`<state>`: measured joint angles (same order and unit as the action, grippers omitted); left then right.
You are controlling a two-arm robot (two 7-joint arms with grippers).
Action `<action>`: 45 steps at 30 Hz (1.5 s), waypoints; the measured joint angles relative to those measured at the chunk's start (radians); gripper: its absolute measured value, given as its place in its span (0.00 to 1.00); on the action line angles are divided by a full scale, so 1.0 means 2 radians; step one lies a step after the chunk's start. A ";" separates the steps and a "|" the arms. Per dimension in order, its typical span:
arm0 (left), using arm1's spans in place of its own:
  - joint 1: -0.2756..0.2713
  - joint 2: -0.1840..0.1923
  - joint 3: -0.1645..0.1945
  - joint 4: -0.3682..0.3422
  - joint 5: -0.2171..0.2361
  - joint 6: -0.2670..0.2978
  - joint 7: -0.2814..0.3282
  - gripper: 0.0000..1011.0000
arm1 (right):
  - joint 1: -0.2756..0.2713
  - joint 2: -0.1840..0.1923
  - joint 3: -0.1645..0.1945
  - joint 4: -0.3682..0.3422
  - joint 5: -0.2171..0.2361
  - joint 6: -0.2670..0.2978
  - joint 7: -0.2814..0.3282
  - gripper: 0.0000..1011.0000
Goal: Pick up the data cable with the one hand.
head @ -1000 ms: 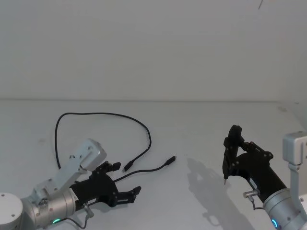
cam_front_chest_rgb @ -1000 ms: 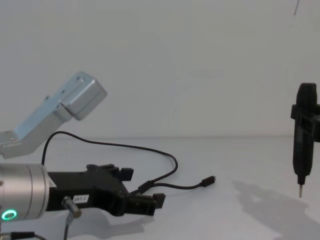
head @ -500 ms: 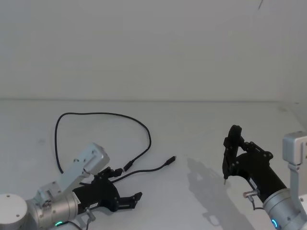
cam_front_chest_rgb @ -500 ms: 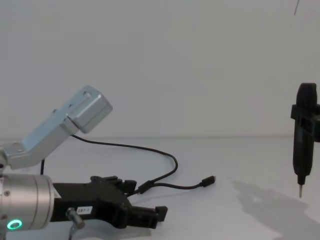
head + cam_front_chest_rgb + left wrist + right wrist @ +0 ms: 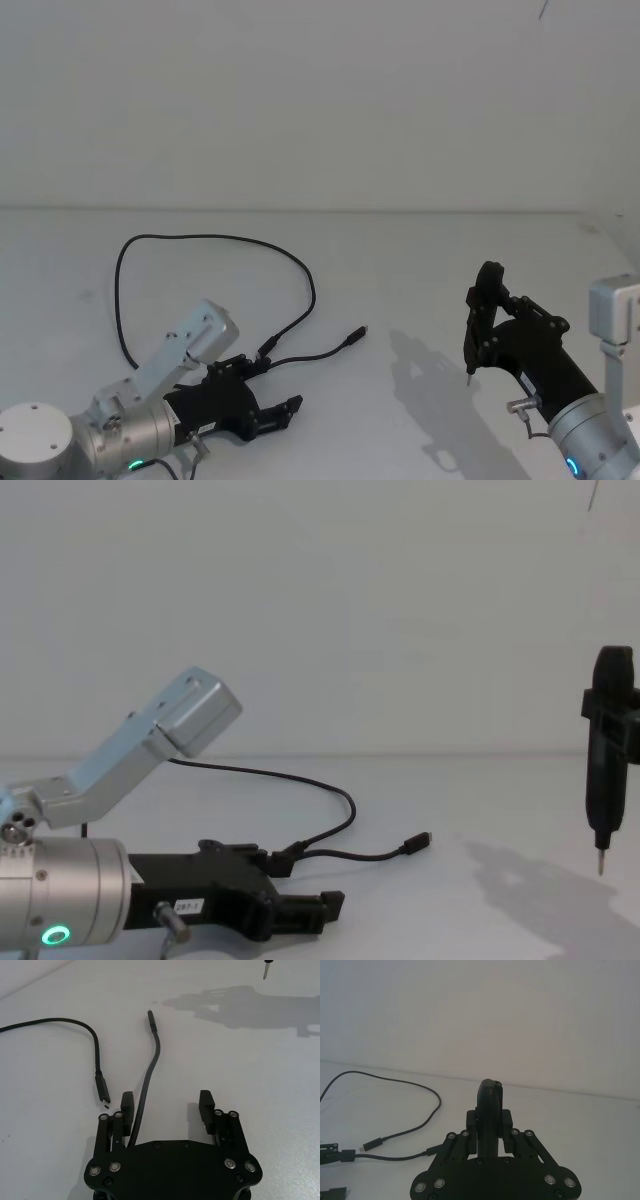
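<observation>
Jaws of the left gripper (image 5: pixel 270 385) stand spread wide, low over the white tabletop (image 5: pixel 420 260) at the near left, and one strand of the data cable (image 5: pixel 215 237) lies loose in the gap between them. In the left wrist view that strand runs close along one jaw and well clear of the other, then passes under the gripper's black body; whether it touches the nearer jaw I cannot tell. Its long axis runs from the gripper forward and to the right, ending in a small plug (image 5: pixel 357 332) whose tip points away toward the far right.

A second plug (image 5: pixel 265 350) lies just outside that same jaw — beside it but apart, tip pointing back toward the near left. From it the cable climbs away, bends left in a broad loop across the farther part of the tabletop, and comes back down the left side until a silver bracket (image 5: pixel 195 335) on the left wrist hides it.

The right gripper (image 5: pixel 480 325) hangs above the tabletop at the near right, well apart from the cable, holding a black screwdriver upright, its metal tip pointing down beside the arm's shadow (image 5: pixel 430 390)
</observation>
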<state>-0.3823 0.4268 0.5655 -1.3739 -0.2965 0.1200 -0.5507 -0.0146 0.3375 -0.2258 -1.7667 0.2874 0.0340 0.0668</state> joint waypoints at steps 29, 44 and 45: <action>0.002 -0.024 -0.011 0.017 0.015 -0.013 0.015 0.04 | 0.000 0.000 0.000 0.000 0.000 0.000 0.000 0.28; -0.006 -0.015 -0.014 -0.021 0.013 -0.014 -0.003 0.04 | 0.000 0.000 0.000 0.000 0.000 0.000 0.000 0.28; -0.006 -0.013 -0.014 -0.024 0.012 -0.013 -0.005 0.04 | 0.000 0.000 0.000 0.000 0.000 0.000 0.000 0.28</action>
<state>-0.3936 0.4002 0.5382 -1.4213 -0.2726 0.0932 -0.5597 -0.0146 0.3374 -0.2258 -1.7667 0.2874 0.0340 0.0668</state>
